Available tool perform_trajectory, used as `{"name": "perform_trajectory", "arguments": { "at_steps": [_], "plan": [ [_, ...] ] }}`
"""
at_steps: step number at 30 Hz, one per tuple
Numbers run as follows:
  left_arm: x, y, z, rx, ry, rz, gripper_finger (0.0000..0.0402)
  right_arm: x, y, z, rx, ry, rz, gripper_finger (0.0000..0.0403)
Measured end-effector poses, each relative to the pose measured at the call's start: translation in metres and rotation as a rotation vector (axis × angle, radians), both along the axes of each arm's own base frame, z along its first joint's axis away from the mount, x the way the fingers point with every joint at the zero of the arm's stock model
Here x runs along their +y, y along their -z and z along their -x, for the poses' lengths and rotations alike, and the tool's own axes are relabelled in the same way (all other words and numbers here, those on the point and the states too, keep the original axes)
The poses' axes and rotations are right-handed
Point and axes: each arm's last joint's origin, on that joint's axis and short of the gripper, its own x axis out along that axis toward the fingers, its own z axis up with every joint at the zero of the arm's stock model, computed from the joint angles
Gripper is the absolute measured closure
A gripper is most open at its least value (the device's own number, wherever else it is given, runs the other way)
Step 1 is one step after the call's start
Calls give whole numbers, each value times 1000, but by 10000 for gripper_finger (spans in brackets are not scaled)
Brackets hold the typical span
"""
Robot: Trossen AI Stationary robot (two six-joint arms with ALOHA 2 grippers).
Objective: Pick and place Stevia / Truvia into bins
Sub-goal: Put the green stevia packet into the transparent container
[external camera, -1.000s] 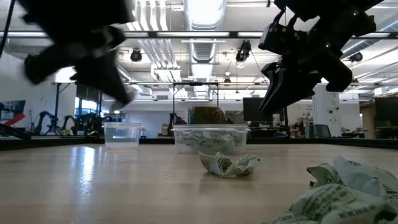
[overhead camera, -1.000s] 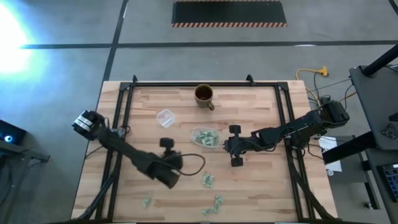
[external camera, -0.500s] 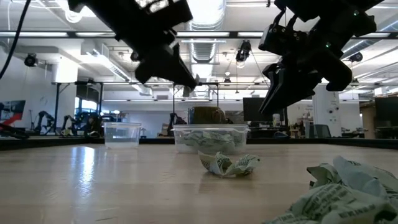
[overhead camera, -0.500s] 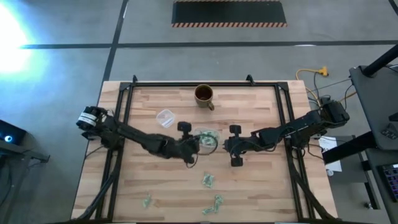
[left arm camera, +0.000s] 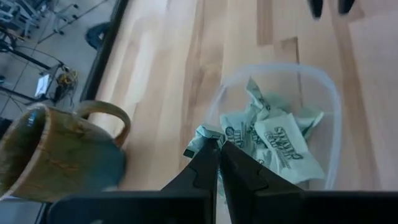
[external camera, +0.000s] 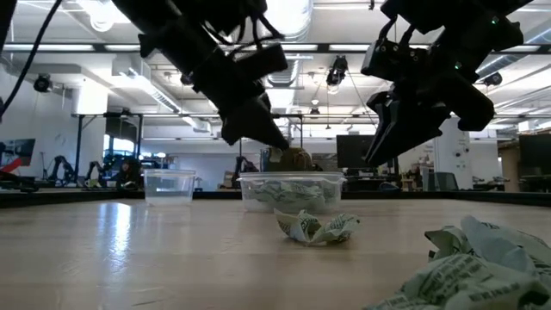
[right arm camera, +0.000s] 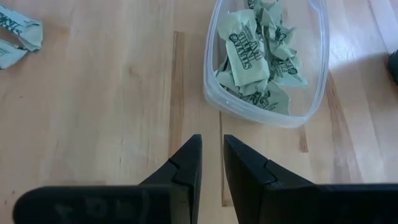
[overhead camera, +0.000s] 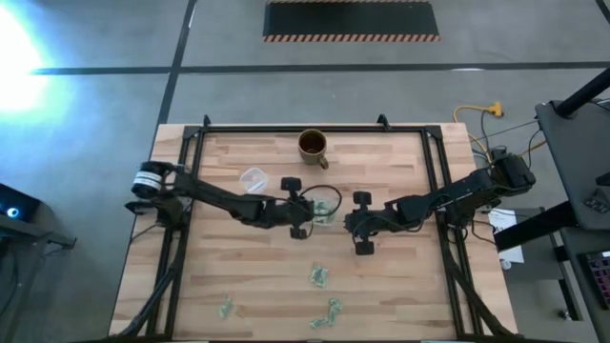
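Note:
The bin (overhead camera: 322, 211) is a clear shallow tub at the table's middle, with several green-and-white Stevia sachets (left arm camera: 280, 140) lying in it. My left gripper (overhead camera: 305, 217) hangs over the bin's left rim, shut on one sachet (left arm camera: 204, 135). Low in the air just right of the bin, my right gripper (overhead camera: 354, 225) has its fingers a narrow gap apart and holds nothing (right arm camera: 211, 152). Loose sachets lie flat on the table nearer the near edge (overhead camera: 318, 276), (overhead camera: 334, 308), (overhead camera: 226, 308). My left gripper pinches a crumpled sachet between its two fingertips; a pale green end (left arm camera: 200, 134) sticks out past them. The fingers slant down from the table's left (external camera: 258, 133). The sachet is lifted clear, above the bin's rim (left arm camera: 217, 102).
A brown mug (overhead camera: 313, 145) stands near the far edge and a small clear squarish tub (overhead camera: 253, 179) left of the bin. In the low view a crumpled sachet (external camera: 314, 226) lies before the bin and a heap (external camera: 465, 267) close to the camera. Bare wood lies left and right.
My left arm has swung from the near-left part of the table toward the far edge and the right, ending over the bin's left rim with its fingers pointing down. The right arm has kept still.

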Motion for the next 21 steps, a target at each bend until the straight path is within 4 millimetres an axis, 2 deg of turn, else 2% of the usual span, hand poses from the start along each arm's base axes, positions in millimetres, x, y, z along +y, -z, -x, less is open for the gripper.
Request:
{"name": "perform_trajectory", "arguments": {
  "at_steps": [7, 16, 21],
  "plan": [
    [2, 7, -6, 28, 13, -23, 397, 0, 1, 1, 2, -1, 1, 346],
    [2, 3, -6, 12, 18, -30, 312, 0, 2, 1, 7, -1, 3, 346],
    [-1, -3, -4, 11, 15, -17, 282, 0, 2, 1, 7, -2, 3, 346]
  ]
}}
